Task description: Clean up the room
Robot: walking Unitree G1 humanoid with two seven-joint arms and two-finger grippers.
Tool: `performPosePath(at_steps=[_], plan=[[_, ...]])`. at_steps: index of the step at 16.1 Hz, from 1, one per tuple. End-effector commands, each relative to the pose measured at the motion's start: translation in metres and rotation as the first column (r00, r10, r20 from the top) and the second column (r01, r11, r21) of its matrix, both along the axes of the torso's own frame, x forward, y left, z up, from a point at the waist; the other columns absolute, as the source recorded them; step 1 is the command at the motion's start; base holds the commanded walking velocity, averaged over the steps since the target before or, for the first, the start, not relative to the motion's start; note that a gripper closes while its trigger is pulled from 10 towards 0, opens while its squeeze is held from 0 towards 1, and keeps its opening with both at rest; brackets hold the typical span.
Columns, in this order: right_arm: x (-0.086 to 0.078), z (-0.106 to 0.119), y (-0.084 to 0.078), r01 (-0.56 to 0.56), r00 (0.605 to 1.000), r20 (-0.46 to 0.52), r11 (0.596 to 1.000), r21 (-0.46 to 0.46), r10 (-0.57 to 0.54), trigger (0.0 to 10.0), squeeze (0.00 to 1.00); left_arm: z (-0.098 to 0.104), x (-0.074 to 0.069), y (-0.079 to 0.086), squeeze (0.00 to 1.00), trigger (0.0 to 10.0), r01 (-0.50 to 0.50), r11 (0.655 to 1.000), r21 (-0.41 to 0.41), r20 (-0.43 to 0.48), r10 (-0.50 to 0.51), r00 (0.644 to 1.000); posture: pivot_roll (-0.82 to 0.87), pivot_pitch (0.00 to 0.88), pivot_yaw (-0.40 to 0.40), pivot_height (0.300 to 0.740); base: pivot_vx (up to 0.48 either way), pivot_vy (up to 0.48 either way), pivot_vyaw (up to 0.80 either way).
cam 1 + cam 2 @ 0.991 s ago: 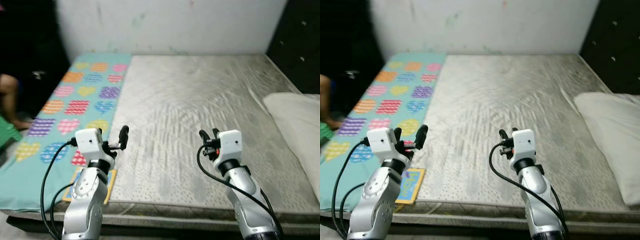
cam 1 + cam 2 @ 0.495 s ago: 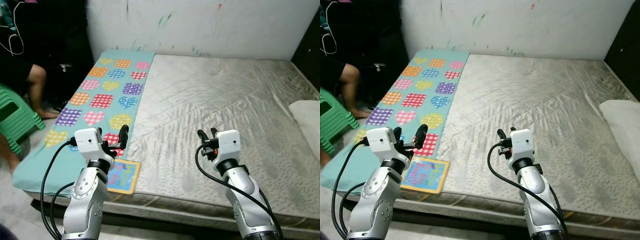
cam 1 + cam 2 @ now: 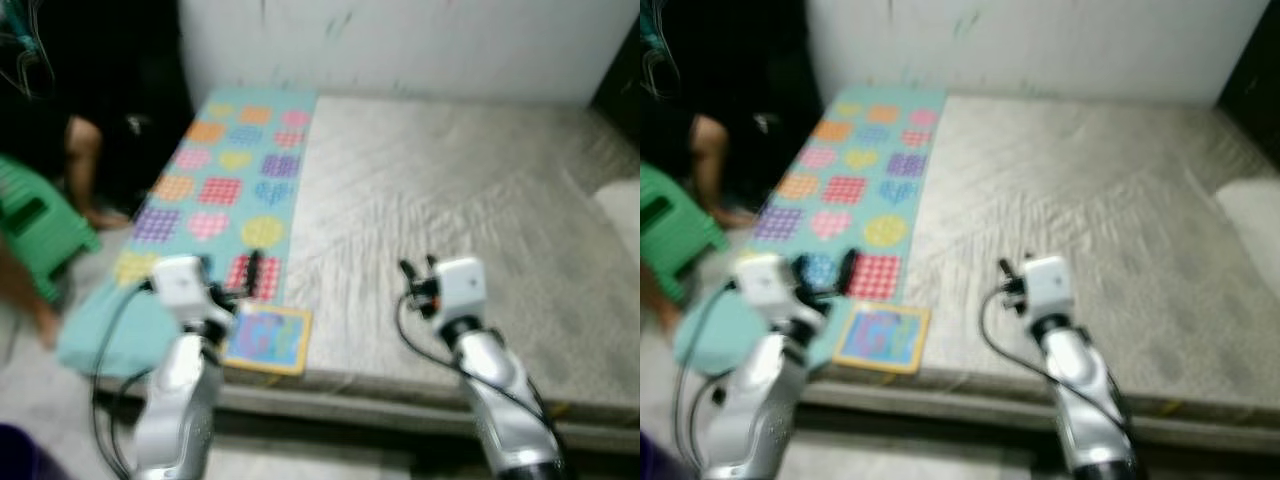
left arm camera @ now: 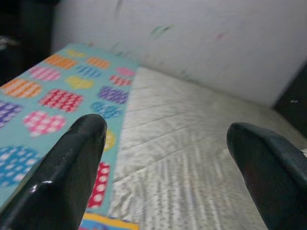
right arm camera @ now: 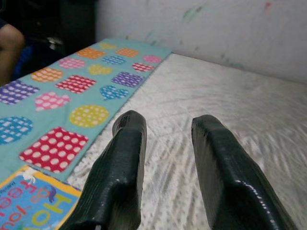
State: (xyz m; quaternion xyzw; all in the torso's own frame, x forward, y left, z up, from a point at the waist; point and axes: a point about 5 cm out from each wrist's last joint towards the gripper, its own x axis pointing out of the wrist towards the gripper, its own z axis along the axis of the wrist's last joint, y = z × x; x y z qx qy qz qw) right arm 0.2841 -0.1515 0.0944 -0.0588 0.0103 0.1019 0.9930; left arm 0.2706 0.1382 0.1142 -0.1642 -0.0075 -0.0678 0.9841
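Left eye view, blurred: a bed (image 3: 450, 200) with a bare grey mattress, and a teal patterned mat (image 3: 215, 190) laid along its left edge. A colourful book (image 3: 267, 339) lies flat at the bed's near-left corner, partly on the mat's near end. The left gripper (image 3: 230, 282) hovers beside the book, the right gripper (image 3: 417, 272) over the mattress near the front edge. A person's leg (image 3: 85, 170) and a green stool (image 3: 35, 225) stand off the bed's left edge.

Right eye view: a white pillow (image 3: 1250, 215) sits at the right edge.

Left wrist view: the left gripper's fingers (image 4: 67, 177) are spread wide, holding nothing.

Right wrist view: the right gripper's fingers (image 5: 120, 177) stand a little apart, also empty; the book's corner shows below.

The book looks thin, light and fairly stiff, lying flush; I judge it best pinched at the edge overhanging the bed's front.
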Motion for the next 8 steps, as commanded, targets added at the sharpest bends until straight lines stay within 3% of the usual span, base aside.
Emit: performPosePath(at_steps=[1,8], plan=[[0.0017,0.0056,0.0042,-0.017,1.0,0.022,1.0,-0.001,0.017,10.0,0.0,0.0035,-0.0009,0.0034,0.0,10.0,-0.003,1.0,-0.006,0.02,0.003,1.0,-0.19,0.023,0.023,0.74,0.0,0.0,0.0],[0.0008,0.0053,0.0043,-0.029,0.999,0.022,0.999,-0.019,0.029,10.0,0.0,0.0042,-0.0019,0.0011,0.0,10.0,0.013,1.0,-0.017,0.029,-0.013,1.0,-0.19,0.028,0.019,0.74,0.303,0.0,0.0]])
